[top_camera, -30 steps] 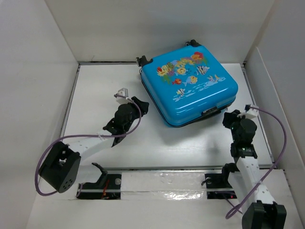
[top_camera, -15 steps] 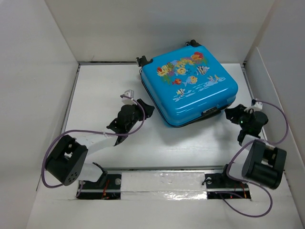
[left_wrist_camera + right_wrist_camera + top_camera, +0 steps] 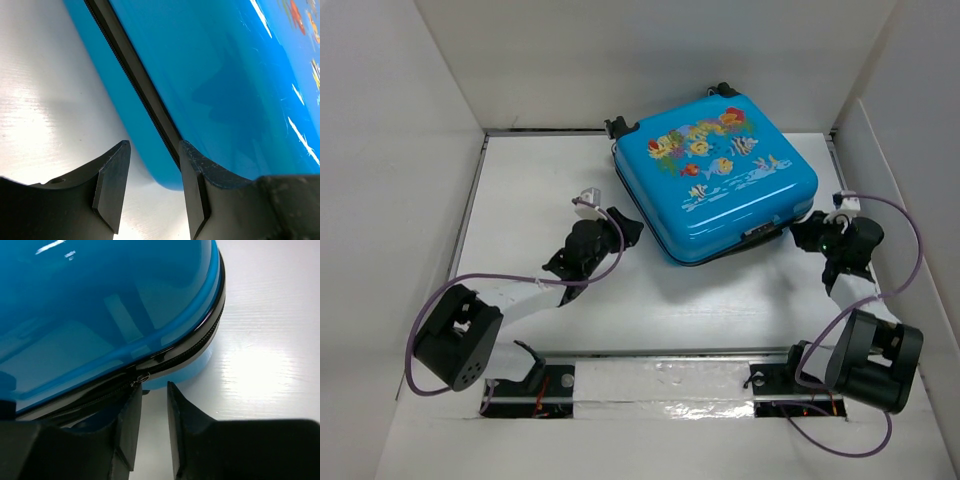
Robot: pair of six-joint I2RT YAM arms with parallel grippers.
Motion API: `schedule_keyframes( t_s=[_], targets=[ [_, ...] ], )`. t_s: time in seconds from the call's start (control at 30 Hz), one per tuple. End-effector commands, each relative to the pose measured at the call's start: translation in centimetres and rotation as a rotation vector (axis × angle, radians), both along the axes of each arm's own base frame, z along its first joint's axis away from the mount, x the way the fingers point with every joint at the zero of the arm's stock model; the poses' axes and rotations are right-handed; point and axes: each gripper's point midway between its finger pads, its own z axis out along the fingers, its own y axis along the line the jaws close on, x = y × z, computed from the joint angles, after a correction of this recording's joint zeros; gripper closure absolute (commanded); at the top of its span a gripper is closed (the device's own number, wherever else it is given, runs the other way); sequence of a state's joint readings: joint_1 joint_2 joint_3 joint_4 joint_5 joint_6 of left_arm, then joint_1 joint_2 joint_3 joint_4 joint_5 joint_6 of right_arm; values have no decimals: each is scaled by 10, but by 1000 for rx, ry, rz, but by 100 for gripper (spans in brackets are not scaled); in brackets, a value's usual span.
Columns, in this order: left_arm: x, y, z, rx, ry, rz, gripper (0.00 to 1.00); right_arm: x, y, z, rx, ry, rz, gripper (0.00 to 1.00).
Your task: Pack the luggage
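With left pincer (image 3: 152, 152) and right pincer (image 3: 154, 389) both part-spread, the right should nip the bright-blue hard-shell suitcase's (image 3: 720, 185) small metal zip pull (image 3: 142, 378) squarely — never the zip teeth.

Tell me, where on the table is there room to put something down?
Bare table lies far left, between the side wall and the luggage, beyond the left gripper. Another free strip runs before the luggage, between the two arms. Crowded: the luggage's right corner, where the right gripper sits.
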State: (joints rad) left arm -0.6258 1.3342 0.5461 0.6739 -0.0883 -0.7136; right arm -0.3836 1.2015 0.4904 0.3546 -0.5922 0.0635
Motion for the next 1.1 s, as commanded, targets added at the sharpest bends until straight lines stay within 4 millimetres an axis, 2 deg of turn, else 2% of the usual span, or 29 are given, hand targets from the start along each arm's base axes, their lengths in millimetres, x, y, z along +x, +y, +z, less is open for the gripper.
schedule_keyframes(
  t_s=[0.0, 0.07, 0.13, 0.27, 0.4, 0.57, 0.7, 0.73, 0.83, 0.93, 0.97, 1.0, 1.07],
  targets=[
    [2, 5, 19, -26, -70, 9, 59, 4, 10, 39, -33, -133, 29, 66],
    [1, 4, 17, -22, -65, 7, 59, 4, 2, 42, -39, -127, -5, 62],
    [1, 5, 16, -20, -61, 7, 59, 0, -6, 32, -50, -72, -27, 60],
    [3, 7, 17, -26, -64, 11, 59, 2, 2, 32, -21, -83, 20, 60],
    [4, 8, 15, -28, -58, 12, 59, 5, 3, 19, 8, -48, 30, 59],
    [7, 8, 11, -28, -51, 8, 59, 16, -1, 24, 8, -66, 28, 58],
    [10, 8, 13, -35, -54, 5, 58, 24, 1, 30, 18, -104, 50, 59],
    [11, 7, 14, -39, -55, 6, 57, 25, 7, 30, 24, -110, 70, 59],
    [19, 11, 17, -45, -55, 27, 55, 31, 10, 28, 31, -121, 82, 67],
    [26, 15, 22, -96, -52, 55, 45, 34, 20, 28, 55, -135, 101, 73],
    [28, 13, 24, -114, -53, 60, 35, 35, 24, 28, 62, -139, 108, 77],
    [33, 15, 30, -153, -49, 77, 28, 36, 24, 27, 72, -140, 107, 84],
    [45, 22, 38, -207, -56, 104, 12, 35, 26, 28, 84, -153, 109, 90]
  ],
)
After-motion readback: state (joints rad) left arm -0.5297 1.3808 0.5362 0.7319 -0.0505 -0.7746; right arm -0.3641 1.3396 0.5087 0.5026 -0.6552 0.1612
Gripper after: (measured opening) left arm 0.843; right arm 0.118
